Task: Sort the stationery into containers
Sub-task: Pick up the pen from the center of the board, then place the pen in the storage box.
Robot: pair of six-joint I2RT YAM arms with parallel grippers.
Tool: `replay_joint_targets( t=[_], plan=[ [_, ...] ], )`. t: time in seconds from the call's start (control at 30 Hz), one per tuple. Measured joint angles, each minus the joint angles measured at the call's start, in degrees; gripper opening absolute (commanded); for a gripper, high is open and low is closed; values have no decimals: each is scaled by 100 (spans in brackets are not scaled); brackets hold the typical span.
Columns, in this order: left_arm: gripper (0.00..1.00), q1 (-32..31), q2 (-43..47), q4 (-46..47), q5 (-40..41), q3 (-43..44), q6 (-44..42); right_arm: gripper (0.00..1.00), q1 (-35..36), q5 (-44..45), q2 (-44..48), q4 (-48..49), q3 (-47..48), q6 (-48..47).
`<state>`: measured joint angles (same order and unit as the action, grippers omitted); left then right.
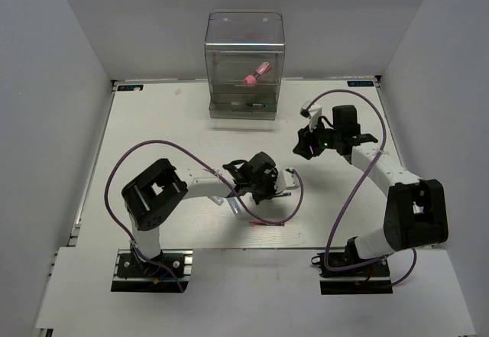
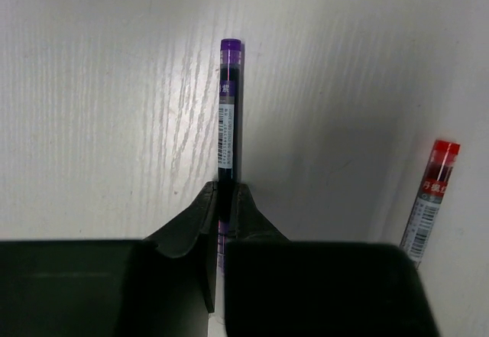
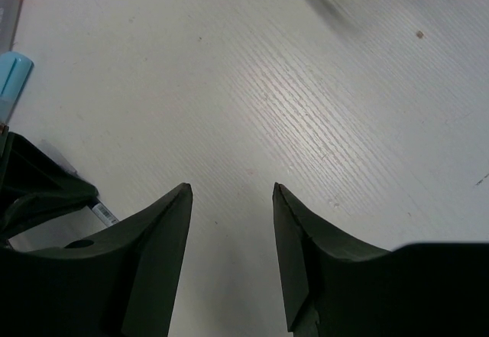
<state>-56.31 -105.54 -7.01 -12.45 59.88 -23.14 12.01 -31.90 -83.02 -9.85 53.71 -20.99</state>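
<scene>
Left gripper: jaws clenched on the purple-capped pen, gripping it near its uncapped end. The pen's long axis runs straight out ahead of the fingertips, in line with the gripper, cap end farthest out. I can't tell from the wrist view whether it is off the table or just resting on it.

A red-capped pen lies just to the right, roughly parallel and loose on the table. It is not touching the held pen or the fingers.

The relation that matters: in the top view the left gripper sits near the middle of the table, toward the front. The drawer box stands at the far edge, well apart, almost dead ahead and a touch to the left. My read is that the carry is a long reach straight away from the bases. Because the pen sticks out in front, the cap end would reach the box first. Its axis likely needs to line up with the drawer opening or it may catch the wall.

A pink piece is already inside the box. There are small items at the lowest level, too small to identify.

Right gripper: released, jaws wide apart over bare table, holding nothing. It is nearer the box than the left one but is empty. A blue-capped marker sits at the left edge of its view, off to the side and not between the jaws.
</scene>
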Motion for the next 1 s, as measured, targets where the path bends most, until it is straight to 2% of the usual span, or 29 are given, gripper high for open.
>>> replay_joint_targets(
  t=[0.17, 0.23, 0.37, 0.5, 0.73, 1.0],
  plan=[
    [0, 184, 37, -68, 17, 7, -42, 54, -2, 0, 107, -2, -92, -50],
    [0, 315, 37, -232, 39, 103, -149, 48, -2, 2, 164, -9, -160, -79],
    [0, 726, 48, -433, 105, 365, -378, 28, -11, -13, 264, -42, -299, -232],
    [0, 1298, 57, -629, 138, 870, -638, 20, -15, -101, 352, -122, -404, -448],
    [0, 2149, 55, -704, 39, 1989, -846, 20, -15, -251, 437, -295, -518, -726],
    [0, 2391, -256, -448, -46, 2704, -973, 20, -15, -343, 463, -411, -584, -960]
  ],
)
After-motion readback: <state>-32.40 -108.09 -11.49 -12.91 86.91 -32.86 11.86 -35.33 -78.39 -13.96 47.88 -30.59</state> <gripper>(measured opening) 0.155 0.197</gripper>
